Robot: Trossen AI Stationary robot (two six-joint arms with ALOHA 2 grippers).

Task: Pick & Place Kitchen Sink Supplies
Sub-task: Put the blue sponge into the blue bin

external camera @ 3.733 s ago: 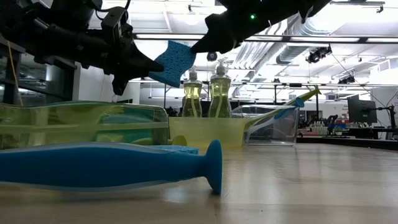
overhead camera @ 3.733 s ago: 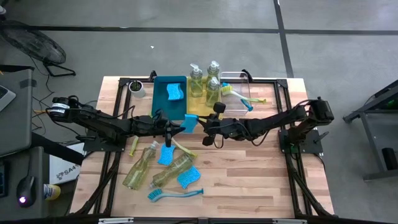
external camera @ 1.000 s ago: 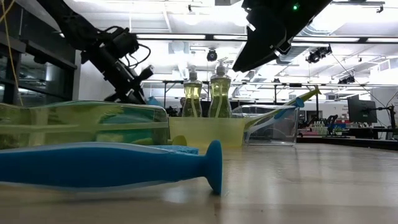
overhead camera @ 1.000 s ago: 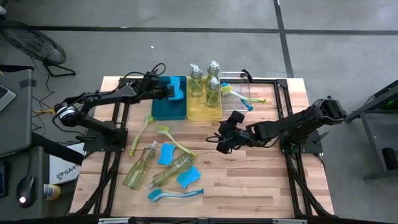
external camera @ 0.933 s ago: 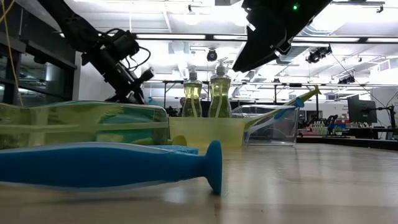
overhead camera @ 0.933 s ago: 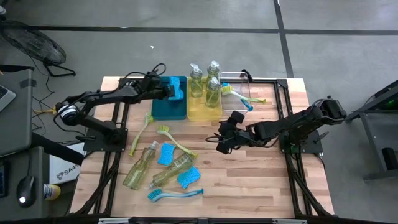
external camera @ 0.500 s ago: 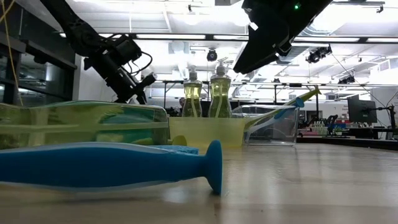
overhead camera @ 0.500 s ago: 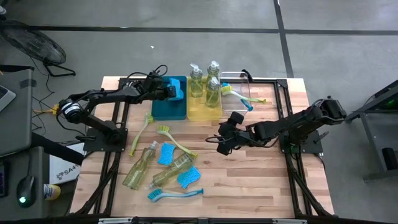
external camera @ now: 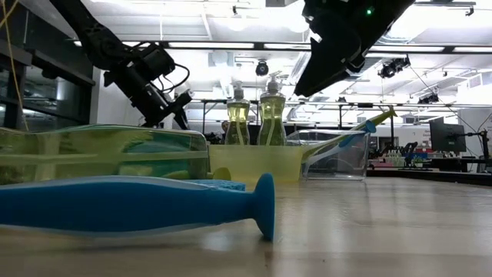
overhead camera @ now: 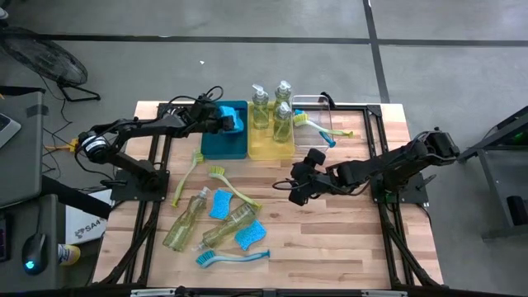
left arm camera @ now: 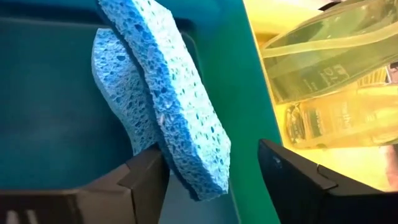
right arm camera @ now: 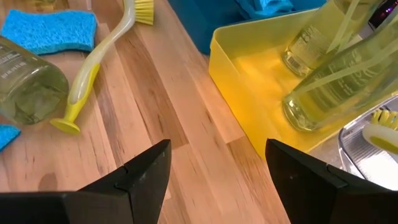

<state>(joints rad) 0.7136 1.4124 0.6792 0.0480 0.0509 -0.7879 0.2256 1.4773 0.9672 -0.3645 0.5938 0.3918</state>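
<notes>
The left claw (overhead camera: 226, 121) is parked over the teal bin (overhead camera: 216, 144) with its fingers spread wide and nothing gripped, and two blue sponges (left arm camera: 168, 99) are seen leaning against the bin's wall just in front of it. The right claw (overhead camera: 295, 191) is held released too, hovering above the wooden surface (overhead camera: 330, 239) near the yellow tray (overhead camera: 266, 147) where three soap bottles (overhead camera: 282, 122) are stood upright. Loose stuff is scattered on the near-left part of the surface: two soap bottles lying down (overhead camera: 227, 225), two more sponges (overhead camera: 219, 203), two yellow-green brushes (overhead camera: 235, 190) and a blue brush (overhead camera: 231, 256), while other brushes are propped in the clear bin (overhead camera: 316, 124).
</notes>
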